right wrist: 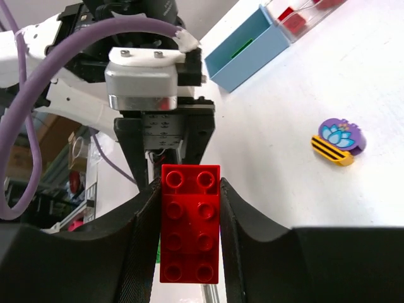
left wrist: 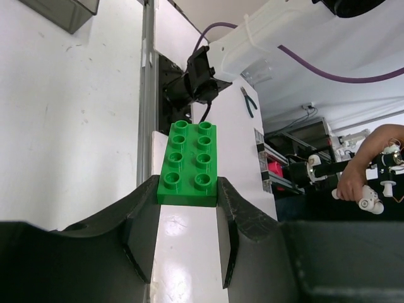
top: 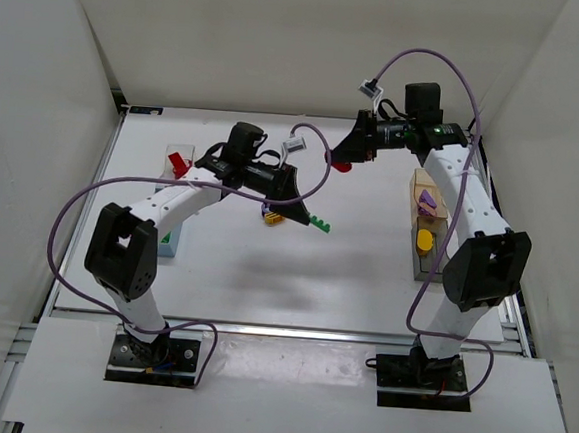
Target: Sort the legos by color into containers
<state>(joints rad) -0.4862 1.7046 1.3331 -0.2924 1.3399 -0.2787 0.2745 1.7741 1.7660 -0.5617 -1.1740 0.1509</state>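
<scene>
Closest to the arm bases, the light blue open plastic box (right wrist: 257, 55) sits left of the rounded purple-and-yellow lego stack (top: 270, 215) and a bit nearer than it. It's half tucked under the left arm in the top view and has something green inside. Off to the stack's right, well apart from it, there's a dark see-through rectangular box (top: 421, 268) with a yellow lego (top: 425, 242) in it. The stack itself lies loose on the white table (top: 264, 285), roughly in the middle. Just beside the stack on its right is the left gripper (left wrist: 188, 190), its two black fingers pinching a green two-by-four lego brick (left wrist: 188, 163) by one end, studs facing the wrist camera, and it looks lifted off the table. A little farther than the stack on the right, the tan open box (top: 415, 190) touches the dark one and holds a purple lego (top: 427, 198). Farther back on the stack's left, the clear plastic box (top: 170, 155) has a red lego piece (top: 180, 165) in it. Farthest from the bases, beyond the stack and to its right, the right gripper (right wrist: 190, 189) hangs in the air, clamped on the long sides of a red two-by-four lego brick (right wrist: 190, 227).
</scene>
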